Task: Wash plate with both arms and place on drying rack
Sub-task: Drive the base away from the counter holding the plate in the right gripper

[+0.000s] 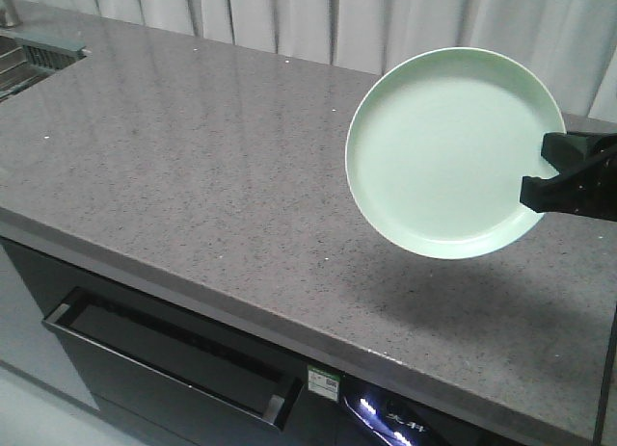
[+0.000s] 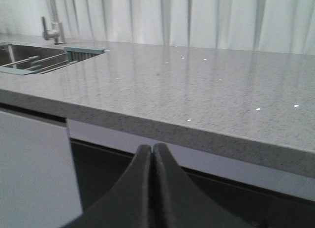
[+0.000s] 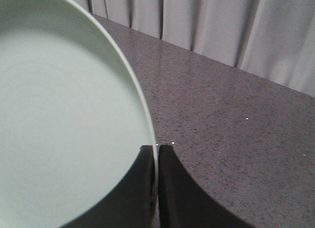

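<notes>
Nearest the base, the left arm's black pointed gripper (image 2: 151, 149) has its two jaws pressed flat together with nothing between them. It hangs in front of the dark cabinet face, but higher than the counter's front edge. On that cabinet front is a dark drawer with a long black bar handle (image 1: 164, 354).

Above it lies the grey speckled stone countertop (image 1: 193, 167), glossy and dotted with small bright flecks.

Over the right part of the counter, the right arm's black gripper (image 1: 548, 172) pinches the round, pale mint-green plate (image 1: 448, 147) by its right-hand rim. In the right wrist view the raised rim runs into the narrow slit between the two black jaws, one on the inner face and one behind. The plate is held clear of the surface and tilted up, so its plain glossy inside faces the front camera. A soft shadow falls on the stone beneath it.

At the far left corner, well apart from the plate, is a steel sink (image 2: 19, 53). The drying rack of metal rods with grey-blue plastic end pieces (image 2: 81, 53) sits at it, its slotted end towards the counter. A brushed metal tap (image 2: 51, 31) stands just behind.

Pale pleated curtains (image 1: 405, 22) close off the back.
</notes>
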Available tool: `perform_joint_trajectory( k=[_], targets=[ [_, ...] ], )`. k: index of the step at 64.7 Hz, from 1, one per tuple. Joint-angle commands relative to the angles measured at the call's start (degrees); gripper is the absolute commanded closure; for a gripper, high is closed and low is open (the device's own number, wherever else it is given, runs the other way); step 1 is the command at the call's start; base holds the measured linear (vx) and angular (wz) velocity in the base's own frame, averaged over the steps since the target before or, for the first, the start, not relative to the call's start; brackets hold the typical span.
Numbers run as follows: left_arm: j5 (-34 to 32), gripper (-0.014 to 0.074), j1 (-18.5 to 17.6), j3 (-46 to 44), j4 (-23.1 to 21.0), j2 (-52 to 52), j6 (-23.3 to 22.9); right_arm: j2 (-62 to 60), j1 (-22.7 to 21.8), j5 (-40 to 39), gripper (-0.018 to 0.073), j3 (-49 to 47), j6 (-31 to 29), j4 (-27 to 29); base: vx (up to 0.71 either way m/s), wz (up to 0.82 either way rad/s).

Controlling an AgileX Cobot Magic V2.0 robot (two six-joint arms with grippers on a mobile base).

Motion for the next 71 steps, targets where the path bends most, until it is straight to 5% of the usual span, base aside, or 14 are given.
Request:
perform_joint_trajectory(
  k=[1, 71],
  targets=[
    [-4.2, 0.0602, 0.0, 0.9, -0.4, -0.9, -0.6, -1.0, -0.2, -4.0, 0.0564, -1.6, -0.4, 0.6, -0.07, 0.31],
    [-4.2, 0.0602, 0.0, 0.9, -0.4, -0.9, -0.6, -1.0, -0.2, -4.0, 0.0564, -1.6, -0.4, 0.6, -0.06, 0.27]
  ],
)
